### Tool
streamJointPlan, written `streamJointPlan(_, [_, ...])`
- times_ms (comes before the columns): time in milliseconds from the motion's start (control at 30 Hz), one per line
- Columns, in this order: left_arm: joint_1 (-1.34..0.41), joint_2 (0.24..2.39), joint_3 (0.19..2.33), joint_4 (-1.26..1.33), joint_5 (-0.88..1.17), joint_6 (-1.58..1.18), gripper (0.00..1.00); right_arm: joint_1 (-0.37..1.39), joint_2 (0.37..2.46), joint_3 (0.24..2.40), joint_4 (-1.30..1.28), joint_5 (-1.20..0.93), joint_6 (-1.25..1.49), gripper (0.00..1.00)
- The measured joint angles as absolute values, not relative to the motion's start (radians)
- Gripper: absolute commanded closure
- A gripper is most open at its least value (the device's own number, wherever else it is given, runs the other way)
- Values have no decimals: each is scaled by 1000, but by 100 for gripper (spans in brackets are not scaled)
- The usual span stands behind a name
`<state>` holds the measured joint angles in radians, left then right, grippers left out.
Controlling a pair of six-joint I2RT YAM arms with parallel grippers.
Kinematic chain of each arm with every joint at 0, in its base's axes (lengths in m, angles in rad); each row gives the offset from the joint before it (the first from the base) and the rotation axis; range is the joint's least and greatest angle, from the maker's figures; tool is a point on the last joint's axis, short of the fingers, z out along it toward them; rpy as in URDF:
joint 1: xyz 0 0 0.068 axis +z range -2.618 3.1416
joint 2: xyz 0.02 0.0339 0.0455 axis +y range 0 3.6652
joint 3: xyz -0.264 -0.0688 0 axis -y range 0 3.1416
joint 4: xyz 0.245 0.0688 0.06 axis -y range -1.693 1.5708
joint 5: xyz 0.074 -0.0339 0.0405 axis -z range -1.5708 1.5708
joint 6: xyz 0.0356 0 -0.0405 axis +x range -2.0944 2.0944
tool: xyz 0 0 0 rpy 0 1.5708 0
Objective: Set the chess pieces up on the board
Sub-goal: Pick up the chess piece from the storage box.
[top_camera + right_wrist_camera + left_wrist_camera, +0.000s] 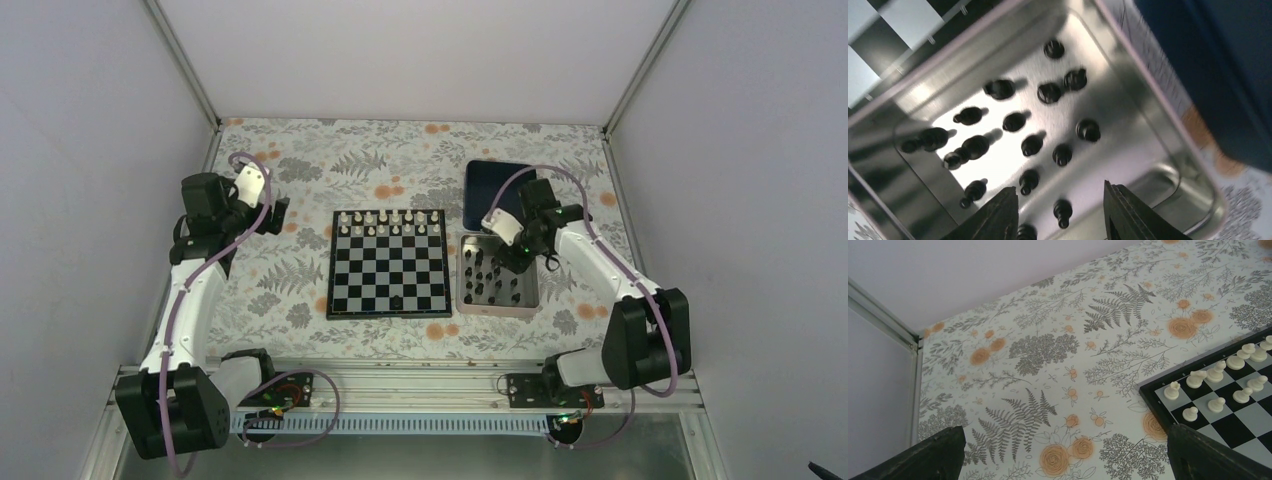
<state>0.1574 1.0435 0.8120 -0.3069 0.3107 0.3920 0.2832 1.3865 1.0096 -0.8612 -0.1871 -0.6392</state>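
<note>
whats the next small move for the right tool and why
Probably lower the right tool, jaws open and empty, onto the black chess piece just below its fingertips in the silver tray, then close. Besides the white pieces, the chessboard holds only a lone black piece.

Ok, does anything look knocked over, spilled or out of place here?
Nothing stands out. Black chess pieces sit loose inside the silver tray, one already on the board; blur hides whether any are tipped. White pieces stand in tidy rows.
</note>
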Motion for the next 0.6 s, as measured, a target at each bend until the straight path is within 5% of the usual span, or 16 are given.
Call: streamJointPlan(600, [157,1060,812,-301,326,389,0,228,1519,910,-683,-171,-626,63])
